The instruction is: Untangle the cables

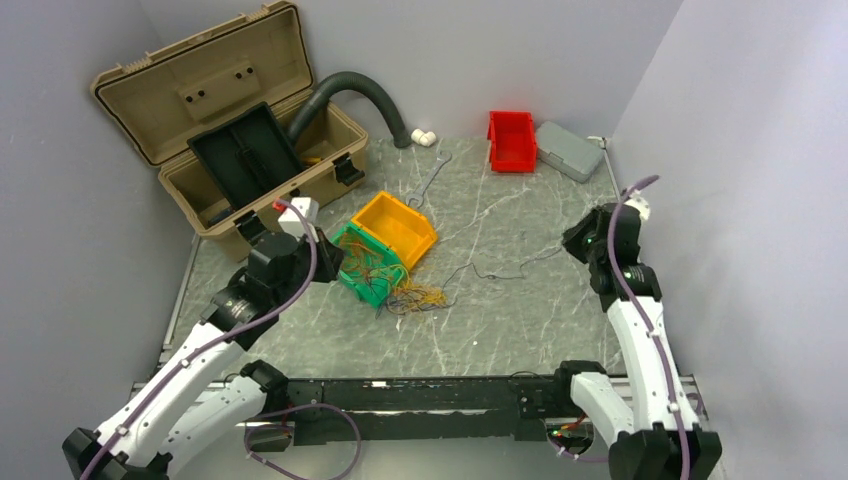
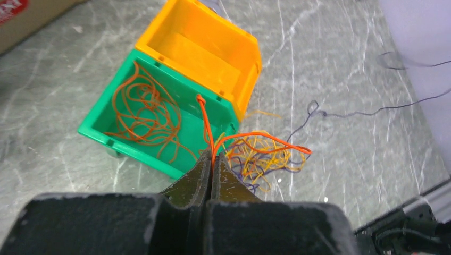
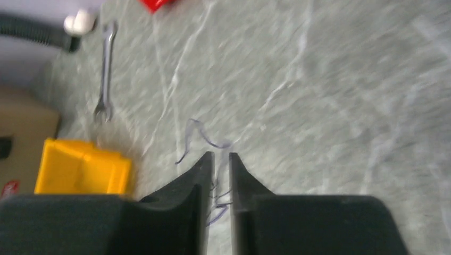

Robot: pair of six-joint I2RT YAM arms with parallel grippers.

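Grey-green marbled table (image 1: 520, 330), enclosed by plain grey walls.

1. Markings: a red label (image 2: 10, 8) with white lettering sits on the tan toolbox (image 1: 200, 80). It is cropped in the left wrist view and not legible.
2. Task item: the cables (image 1: 415, 295) lie heaped just beside the green bin (image 2: 138, 154). Orange coils (image 2: 143, 117) lie inside that bin. The yellow bin (image 2: 197, 58) touches it.
3. Left gripper (image 2: 211, 158): jaws pressed together on an orange strand (image 2: 205, 122) that rises out of the green bin. Only the left wrist view shows this grip.
4. Right gripper (image 3: 221, 156): jaws a slit apart, with a dark strand (image 3: 205, 135) running through the slit. The view is blurred, so contact cannot be told.
5. Top view only: the dark strand spans the table from the heap to the right gripper. The red bin (image 1: 512, 140), grey case (image 1: 570, 150) and ribbed hose (image 1: 360, 95) stand at the rear.
6. A wrench (image 3: 106, 69) lies beyond the yellow bin.
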